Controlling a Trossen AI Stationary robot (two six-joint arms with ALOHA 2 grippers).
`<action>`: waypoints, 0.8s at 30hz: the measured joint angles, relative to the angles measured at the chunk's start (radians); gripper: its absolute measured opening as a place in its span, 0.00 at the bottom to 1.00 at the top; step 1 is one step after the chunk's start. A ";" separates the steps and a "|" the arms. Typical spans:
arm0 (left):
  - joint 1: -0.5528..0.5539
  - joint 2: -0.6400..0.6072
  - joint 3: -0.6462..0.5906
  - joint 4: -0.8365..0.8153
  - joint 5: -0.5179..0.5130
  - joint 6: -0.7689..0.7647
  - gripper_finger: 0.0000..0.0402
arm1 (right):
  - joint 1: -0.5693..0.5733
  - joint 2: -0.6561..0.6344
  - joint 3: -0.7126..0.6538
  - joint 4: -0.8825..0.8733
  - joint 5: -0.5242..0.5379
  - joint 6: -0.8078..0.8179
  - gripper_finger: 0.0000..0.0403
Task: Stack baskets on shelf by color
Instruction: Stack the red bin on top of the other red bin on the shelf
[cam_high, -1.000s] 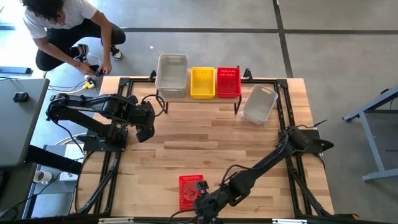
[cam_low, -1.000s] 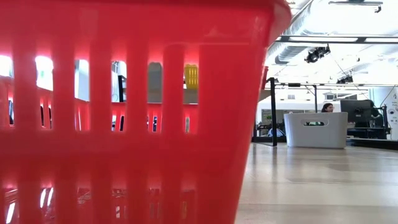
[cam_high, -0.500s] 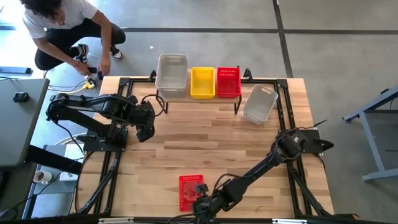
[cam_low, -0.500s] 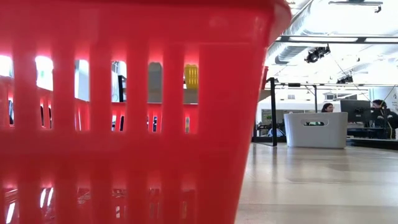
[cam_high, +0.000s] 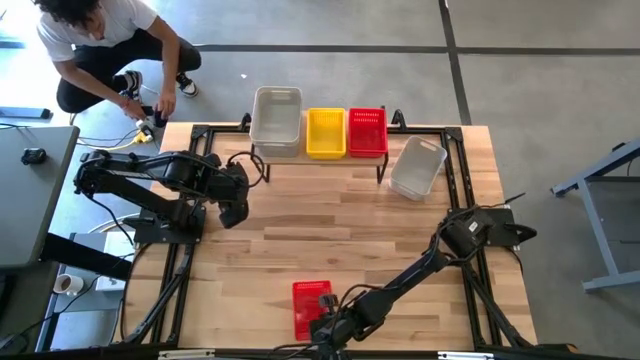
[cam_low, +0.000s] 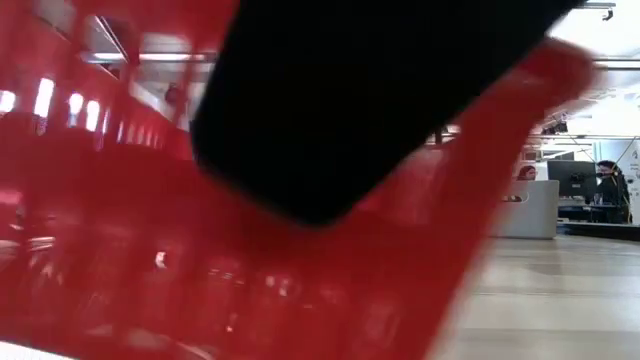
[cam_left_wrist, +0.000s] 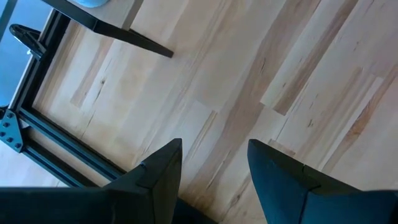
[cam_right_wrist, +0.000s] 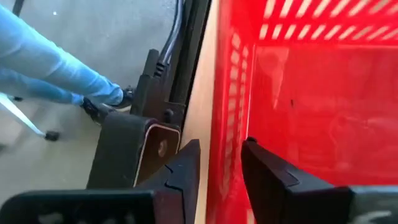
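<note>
Baskets being sorted onto the shelf (cam_high: 368, 162) at upper centre of the high view; sitting there in a row, a grey basket (cam_high: 276, 120), a yellow basket (cam_high: 325, 132) and a red basket (cam_high: 367, 131), each perhaps a nested stack, though hard to count from above; lying tilted on the table (cam_high: 300, 235) just right of the shelf, a loose grey basket (cam_high: 417, 166); none showing any contents. Being picked at the bottom centre, a loose red basket (cam_high: 311, 309), empty inside in the right wrist view; filling the low view as a red blur, tipped, with something dark in front. Reaching down to its near edge, the right gripper (cam_right_wrist: 221, 168), fingers straddling the basket's side wall, one outside and one inside, slightly apart and looking about to pinch rather than pinching already; judging the step as the grasp of this red one. Calling next for a firm squeeze on the wall, a clean lift, a long carry up the frame and a square drop into the red basket on the shelf; risking a skewed nest if held tilted. Waiting at centre left over bare wood, the left gripper (cam_left_wrist: 214, 165), fingers spread, holding nothing.
</note>
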 joint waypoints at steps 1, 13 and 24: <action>0.000 0.000 0.000 0.000 0.000 0.000 0.43 | 0.000 0.002 0.000 -0.001 0.000 0.017 0.25; 0.000 0.000 0.000 0.000 -0.001 0.010 0.43 | 0.000 -0.026 0.002 -0.096 -0.014 0.045 0.02; 0.000 0.000 0.000 0.016 -0.003 -0.013 0.43 | -0.040 -0.166 0.001 -0.221 0.065 0.073 0.00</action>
